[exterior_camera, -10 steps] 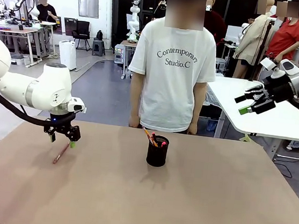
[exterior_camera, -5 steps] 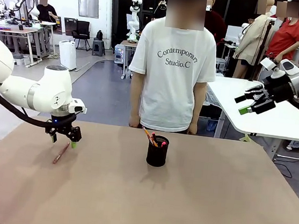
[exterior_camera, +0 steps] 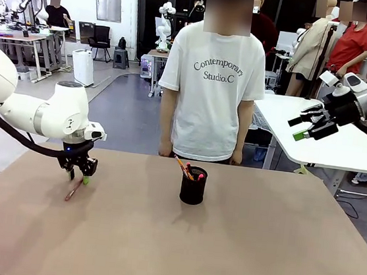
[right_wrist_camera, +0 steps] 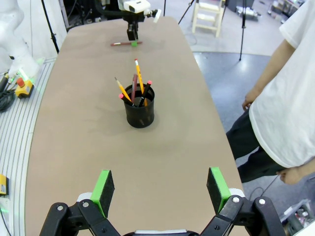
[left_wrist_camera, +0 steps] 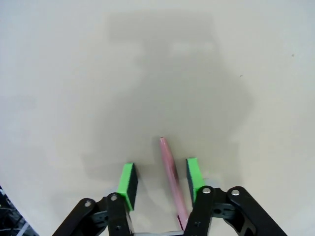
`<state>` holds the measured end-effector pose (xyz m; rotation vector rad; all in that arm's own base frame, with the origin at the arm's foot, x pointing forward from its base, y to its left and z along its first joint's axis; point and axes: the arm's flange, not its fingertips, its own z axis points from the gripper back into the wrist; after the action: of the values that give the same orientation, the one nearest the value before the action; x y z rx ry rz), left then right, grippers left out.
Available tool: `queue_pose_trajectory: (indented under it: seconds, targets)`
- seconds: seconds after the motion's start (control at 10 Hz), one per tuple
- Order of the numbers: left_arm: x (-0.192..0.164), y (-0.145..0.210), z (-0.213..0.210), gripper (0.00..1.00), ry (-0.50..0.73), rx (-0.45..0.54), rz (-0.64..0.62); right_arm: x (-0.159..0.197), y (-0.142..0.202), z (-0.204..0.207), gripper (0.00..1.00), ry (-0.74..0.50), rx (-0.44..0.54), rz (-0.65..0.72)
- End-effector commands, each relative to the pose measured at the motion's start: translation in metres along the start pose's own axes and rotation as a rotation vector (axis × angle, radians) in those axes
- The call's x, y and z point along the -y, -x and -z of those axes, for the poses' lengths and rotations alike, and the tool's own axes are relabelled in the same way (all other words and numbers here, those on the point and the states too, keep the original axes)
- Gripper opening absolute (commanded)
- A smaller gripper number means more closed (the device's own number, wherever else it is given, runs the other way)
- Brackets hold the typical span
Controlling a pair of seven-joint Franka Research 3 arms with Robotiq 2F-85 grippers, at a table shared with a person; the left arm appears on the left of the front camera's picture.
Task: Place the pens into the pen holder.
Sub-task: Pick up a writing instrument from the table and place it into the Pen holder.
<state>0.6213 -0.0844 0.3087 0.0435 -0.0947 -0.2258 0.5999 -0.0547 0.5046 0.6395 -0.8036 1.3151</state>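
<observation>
"Contemporary Studio.C" is printed in dark letters across the chest of the white T-shirt (exterior_camera: 211, 94) worn by the person standing at the far side of the table; the words are set in two lines, the upper one arched. No other text, label, brand or number can be read.

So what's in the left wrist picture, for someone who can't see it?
The left claw points down at a bare tan table, its green-padded fingers on either side of a pinkish-brown pen lying flat. The pen sits nearer one pad, with a gap at the other.
</observation>
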Motion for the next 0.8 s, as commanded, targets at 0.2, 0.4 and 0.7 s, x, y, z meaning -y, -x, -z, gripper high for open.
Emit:
queue_pose_trajectory:
  seconds: [0.2, 0.4, 0.7]
  targets:
    - [0.002, -0.002, 0.002, 0.00, -0.011, -0.029, -0.013, 0.000, -0.003, 0.002, 1.00, 0.013, -0.002, -0.002]
    - [0.007, 0.001, -0.001, 0.00, 0.023, -0.038, 0.010, 0.000, -0.003, 0.002, 1.00, 0.013, -0.002, -0.002]
    - [0.005, 0.008, -0.015, 0.00, 0.280, 0.027, 0.072, 0.000, -0.003, 0.002, 1.00, 0.013, -0.002, -0.002]
